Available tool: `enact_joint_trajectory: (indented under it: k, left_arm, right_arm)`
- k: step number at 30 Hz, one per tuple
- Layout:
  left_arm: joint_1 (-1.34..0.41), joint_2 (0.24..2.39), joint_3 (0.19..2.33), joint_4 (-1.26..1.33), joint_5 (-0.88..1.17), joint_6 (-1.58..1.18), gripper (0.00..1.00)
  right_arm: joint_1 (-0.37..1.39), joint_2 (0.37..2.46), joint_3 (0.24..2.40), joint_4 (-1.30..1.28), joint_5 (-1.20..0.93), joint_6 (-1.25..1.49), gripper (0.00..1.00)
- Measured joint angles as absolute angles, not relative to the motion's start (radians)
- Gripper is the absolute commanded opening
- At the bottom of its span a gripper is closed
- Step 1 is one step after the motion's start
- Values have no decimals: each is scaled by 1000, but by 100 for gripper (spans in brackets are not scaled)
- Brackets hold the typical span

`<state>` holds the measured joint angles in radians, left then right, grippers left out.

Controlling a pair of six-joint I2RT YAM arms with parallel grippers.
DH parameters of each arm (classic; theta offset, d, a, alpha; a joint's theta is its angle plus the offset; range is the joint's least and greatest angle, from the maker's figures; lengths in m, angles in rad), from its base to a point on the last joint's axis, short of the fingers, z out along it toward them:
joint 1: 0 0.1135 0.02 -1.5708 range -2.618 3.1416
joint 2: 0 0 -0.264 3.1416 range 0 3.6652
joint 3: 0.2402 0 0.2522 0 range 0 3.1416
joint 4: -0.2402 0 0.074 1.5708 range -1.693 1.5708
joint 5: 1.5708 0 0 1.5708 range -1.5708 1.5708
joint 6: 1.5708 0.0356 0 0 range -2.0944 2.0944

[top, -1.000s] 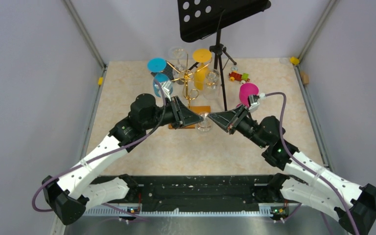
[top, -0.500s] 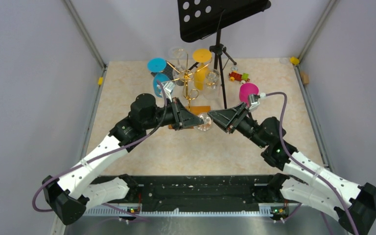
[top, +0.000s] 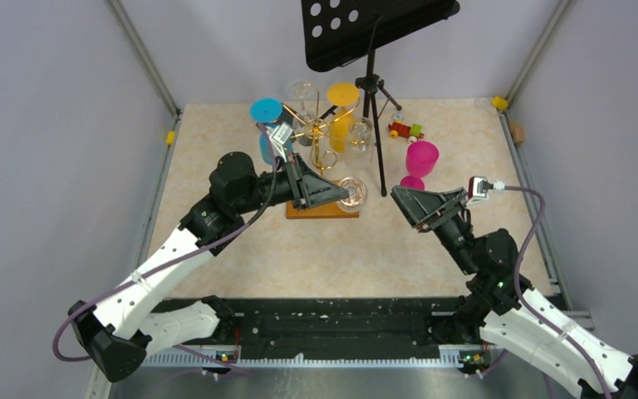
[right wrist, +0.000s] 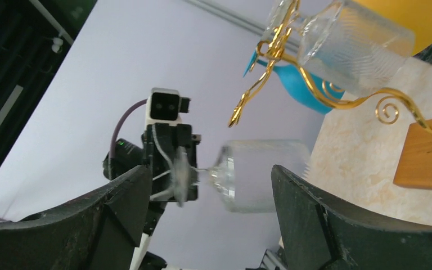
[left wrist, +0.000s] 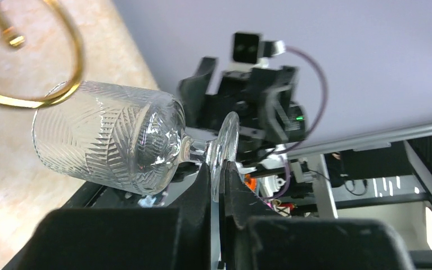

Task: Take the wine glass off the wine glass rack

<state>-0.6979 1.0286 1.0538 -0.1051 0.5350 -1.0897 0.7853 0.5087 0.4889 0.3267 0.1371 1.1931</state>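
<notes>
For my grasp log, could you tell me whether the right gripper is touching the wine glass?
Apart. The top view shows bare table between the right gripper and the wine glass; the left gripper pinches its foot.

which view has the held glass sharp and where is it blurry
Left wrist: the wine glass is crisp, its cut pattern clear. Right wrist: it is smeared and soft. Top external: small and see-through, detail lost.

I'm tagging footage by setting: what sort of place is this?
Probably a robot test cell: plain grey walls box in a table, with unrelated props like a music stand and toy train.
</notes>
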Motion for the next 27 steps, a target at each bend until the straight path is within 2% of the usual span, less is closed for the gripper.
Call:
enact_joint_trajectory:
  k: [9, 15, 23, 27]
  left_arm:
    - [-695, 1077, 1063, 236, 587, -1373, 0]
    - [-695, 1105, 1049, 490, 584, -1685, 0]
    - [-696, 1098, 1058, 615, 568, -1846, 0]
    - [-697, 1087, 1084, 646, 587, -1878, 0]
  right_arm:
    - [785, 432, 386, 414, 205, 1146, 78]
    - [785, 503, 387, 700, 62, 1068, 75]
    - [785, 686, 472, 1038, -203, 1027, 52]
    - [785, 755, 508, 1163, -276, 1016, 45]
